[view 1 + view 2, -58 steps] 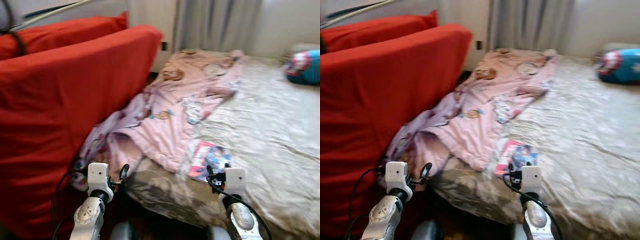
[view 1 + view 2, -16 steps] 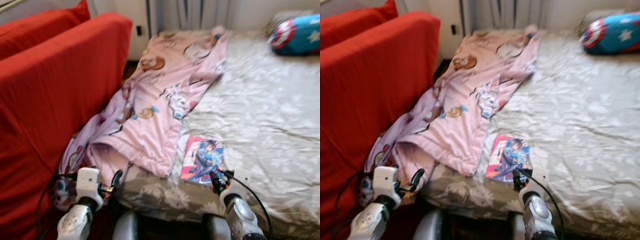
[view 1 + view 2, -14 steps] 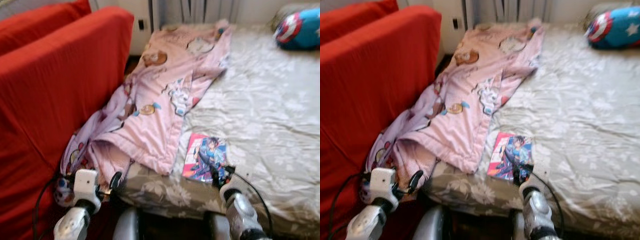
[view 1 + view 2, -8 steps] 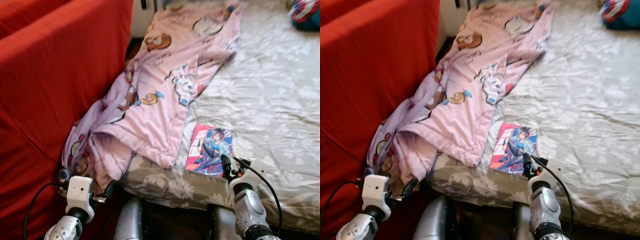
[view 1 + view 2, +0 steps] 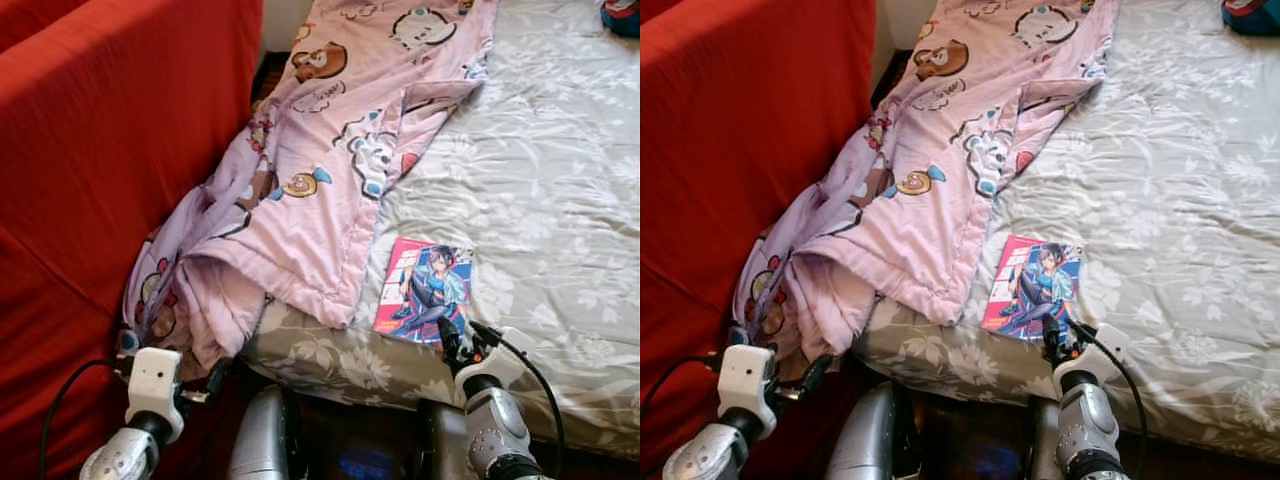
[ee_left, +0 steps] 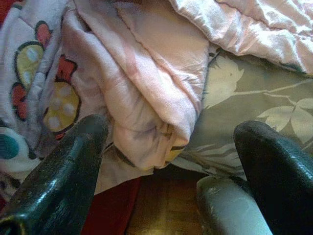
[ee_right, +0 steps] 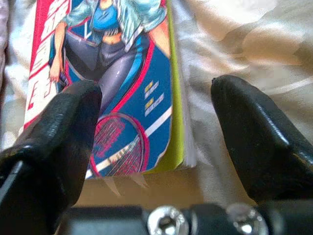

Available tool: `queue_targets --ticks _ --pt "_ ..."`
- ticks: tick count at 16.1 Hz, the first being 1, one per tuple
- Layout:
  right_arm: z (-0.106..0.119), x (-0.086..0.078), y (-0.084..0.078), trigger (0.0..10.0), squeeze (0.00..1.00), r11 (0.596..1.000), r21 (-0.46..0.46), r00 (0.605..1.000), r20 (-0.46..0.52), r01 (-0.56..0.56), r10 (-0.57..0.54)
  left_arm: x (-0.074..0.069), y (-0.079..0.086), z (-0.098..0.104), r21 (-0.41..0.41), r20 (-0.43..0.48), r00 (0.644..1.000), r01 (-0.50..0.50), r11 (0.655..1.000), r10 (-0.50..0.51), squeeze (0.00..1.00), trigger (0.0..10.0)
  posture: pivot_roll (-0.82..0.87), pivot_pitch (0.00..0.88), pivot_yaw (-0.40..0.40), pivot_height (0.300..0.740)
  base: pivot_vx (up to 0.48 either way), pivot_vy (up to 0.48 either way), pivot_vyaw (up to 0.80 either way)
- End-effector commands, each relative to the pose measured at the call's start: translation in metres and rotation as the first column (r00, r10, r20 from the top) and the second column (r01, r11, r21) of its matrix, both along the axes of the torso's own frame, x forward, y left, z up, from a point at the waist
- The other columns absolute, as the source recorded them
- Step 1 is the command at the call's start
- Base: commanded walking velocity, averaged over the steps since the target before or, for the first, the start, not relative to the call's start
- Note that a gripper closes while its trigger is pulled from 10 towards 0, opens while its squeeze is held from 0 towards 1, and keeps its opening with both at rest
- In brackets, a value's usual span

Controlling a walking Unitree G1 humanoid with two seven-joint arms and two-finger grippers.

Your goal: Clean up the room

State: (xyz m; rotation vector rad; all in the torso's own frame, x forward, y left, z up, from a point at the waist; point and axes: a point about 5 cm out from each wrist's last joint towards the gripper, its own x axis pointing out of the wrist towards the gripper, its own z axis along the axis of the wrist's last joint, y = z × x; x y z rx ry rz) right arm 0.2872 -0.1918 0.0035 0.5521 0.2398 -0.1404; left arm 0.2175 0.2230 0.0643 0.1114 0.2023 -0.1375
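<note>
Our right gripper [image 7: 156,147], fingers spread, straddles the comic book's [image 5: 422,291] near corner at the bed's [image 5: 560,200] near edge. Our left gripper [image 6: 161,171] hangs released beside the pink blanket [image 5: 330,170] spilling off the left edge.

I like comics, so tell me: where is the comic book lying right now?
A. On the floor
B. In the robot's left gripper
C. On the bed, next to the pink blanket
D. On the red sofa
C: the comic book lies flat on the grey flowered bed, beside the pink blanket, just ahead of the open right gripper.
</note>
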Motion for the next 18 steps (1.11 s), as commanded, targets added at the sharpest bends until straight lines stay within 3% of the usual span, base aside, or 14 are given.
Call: queue_targets --ticks 1,4,6,8,11,18 --pt "-0.011 -0.009 0.005 10.0 0.0 0.999 0.043 0.999 -0.042 -0.006 0.007 -0.006 0.008 0.0 0.002 -0.021 0.999 -0.023 1.0 0.023 0.0 10.0 0.17 0.262 0.125 0.605 0.0 0.0 0.0" --pt "-0.016 -0.014 0.008 10.0 0.0 0.988 0.149 0.999 -0.039 -0.031 0.037 -0.006 0.007 0.003 0.002 -0.019 1.0 -0.02 1.0 0.02 0.0 10.0 0.18 0.269 0.127 0.605 0.0 0.0 0.0" --pt "-0.021 -0.019 0.006 10.0 0.0 0.962 0.271 1.0 -0.027 -0.007 0.015 -0.007 0.007 0.005 0.005 -0.018 1.0 -0.017 1.0 0.017 0.0 10.0 0.19 0.273 0.129 0.605 0.0 0.0 0.0" --pt "-0.026 -0.025 0.002 10.0 0.0 0.945 0.326 0.998 -0.05 0.038 -0.023 -0.009 0.007 0.006 0.008 -0.017 1.0 -0.019 1.0 0.019 0.0 10.0 0.19 0.273 0.127 0.605 0.0 0.0 0.0" --pt "-0.029 -0.029 -0.002 10.0 0.0 0.886 0.457 0.997 -0.029 0.077 -0.072 -0.009 0.005 0.01 0.005 -0.012 1.0 -0.025 1.0 0.025 0.0 10.0 0.21 0.275 0.123 0.605 0.0 0.0 0.0" --pt "-0.028 -0.03 0.024 10.0 0.0 0.827 0.554 0.995 0.04 -0.1 0.093 -0.011 0.006 0.012 0.015 -0.019 0.999 -0.03 0.999 0.031 0.0 10.0 0.22 0.27 0.121 0.605 0.0 0.0 0.0"
